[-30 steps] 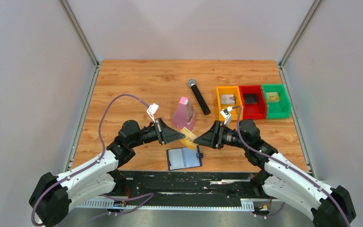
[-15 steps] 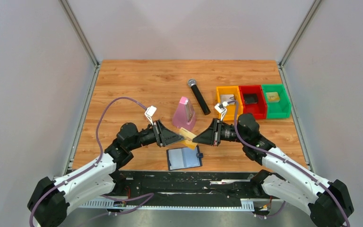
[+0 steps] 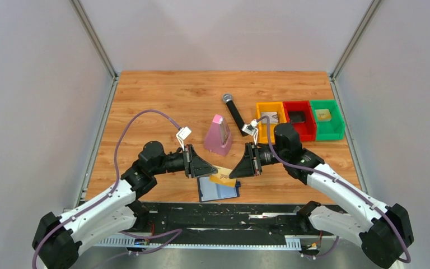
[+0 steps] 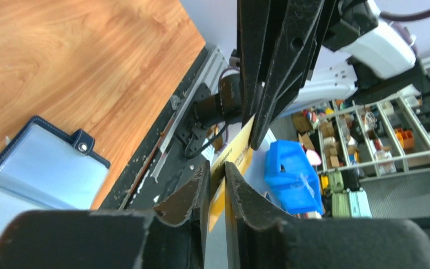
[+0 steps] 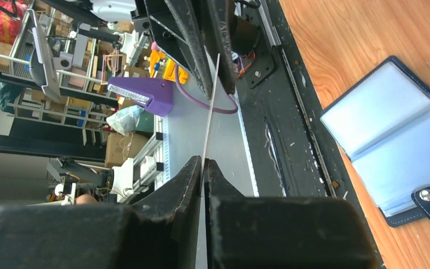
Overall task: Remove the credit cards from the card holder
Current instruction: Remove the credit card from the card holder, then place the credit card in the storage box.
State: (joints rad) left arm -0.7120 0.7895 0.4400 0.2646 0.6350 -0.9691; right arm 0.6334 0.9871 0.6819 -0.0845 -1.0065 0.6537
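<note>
A tan-gold credit card [image 3: 222, 176] hangs in the air between both grippers, just above the card holder [image 3: 210, 191]. The holder lies open on the table near the front edge, navy outside and pale blue inside [image 5: 392, 140], with its snap tab [image 4: 83, 144] showing. My left gripper [image 3: 216, 168] comes in from the left, its jaws drawn narrow around the card's left end [image 4: 236, 154]. My right gripper [image 3: 231, 173] has its jaws pinched flat on the card's other end, which the right wrist view shows as a thin edge [image 5: 210, 112].
A pink metronome [image 3: 219, 135] stands just behind the grippers, with a black microphone [image 3: 235, 114] beyond it. Orange [image 3: 271, 133], red [image 3: 298, 133] and green [image 3: 327, 132] bins sit in a row at the right. The black front rail [image 3: 269, 216] runs below the holder.
The right gripper closed on the card, which only the left held before. The left jaws widened briefly, then narrowed again. Both grippers and the card moved nearer, over the holder.
</note>
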